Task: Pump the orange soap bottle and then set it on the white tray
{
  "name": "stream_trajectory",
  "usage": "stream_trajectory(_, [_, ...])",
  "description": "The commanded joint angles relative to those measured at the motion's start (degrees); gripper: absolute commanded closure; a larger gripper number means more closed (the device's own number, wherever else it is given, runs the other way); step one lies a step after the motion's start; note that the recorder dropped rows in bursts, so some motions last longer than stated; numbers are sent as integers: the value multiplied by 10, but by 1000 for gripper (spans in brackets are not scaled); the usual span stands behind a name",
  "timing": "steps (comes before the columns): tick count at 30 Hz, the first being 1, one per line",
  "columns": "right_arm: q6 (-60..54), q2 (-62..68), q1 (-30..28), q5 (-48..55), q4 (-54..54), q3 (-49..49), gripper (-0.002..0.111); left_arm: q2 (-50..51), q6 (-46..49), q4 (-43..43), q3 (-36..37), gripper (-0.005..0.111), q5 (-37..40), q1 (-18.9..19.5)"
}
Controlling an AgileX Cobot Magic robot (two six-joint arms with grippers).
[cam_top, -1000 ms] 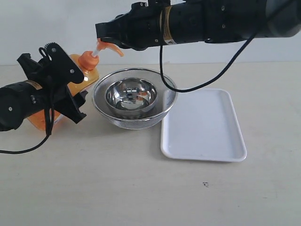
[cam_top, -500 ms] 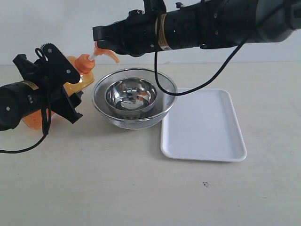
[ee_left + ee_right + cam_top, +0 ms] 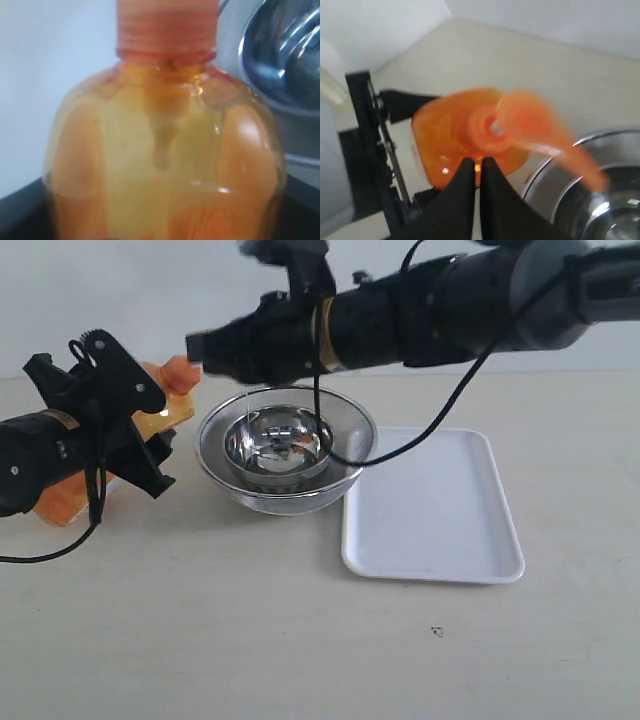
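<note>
The left arm point(image 3: 35, 455) lies low at the left edge of the exterior view. Its gripper point(image 3: 158, 432) clamps the orange soap bottle point(image 3: 174, 412) between widely spread jaws. The right arm point(image 3: 450, 305) stretches in across the top (motion-blurred), with its gripper point(image 3: 200, 344) pinched fully together.

No readable text, label or number anywhere

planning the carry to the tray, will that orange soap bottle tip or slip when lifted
Probably tippy: the orange soap bottle leans over now. Likely slippery: its plastic looks glossy. Liquid inside may slosh, shifting weight.
</note>
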Motion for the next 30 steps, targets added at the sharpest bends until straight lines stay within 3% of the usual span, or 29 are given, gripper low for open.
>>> stream_trajectory(1, [-6, 8, 15, -12, -25, 10, 108, -13, -10, 42, -10, 102, -41, -16])
stream_trajectory(11, [-12, -74, 15, -1, -40, 10, 108, -13, -10, 42, -10, 102, -38, -16])
stream_trajectory(18, [35, -118, 5, 92, -111, 10, 108, -13, -10, 41, -10, 102, -37, -16])
stream_trajectory(25, [80, -114, -64, 24, -118, 10, 108, -13, -10, 41, -10, 102, -34, -16])
stream_trajectory(30, [82, -105, -71, 13, -118, 10, 108, -13, -10, 41, -10, 102, -34, -16])
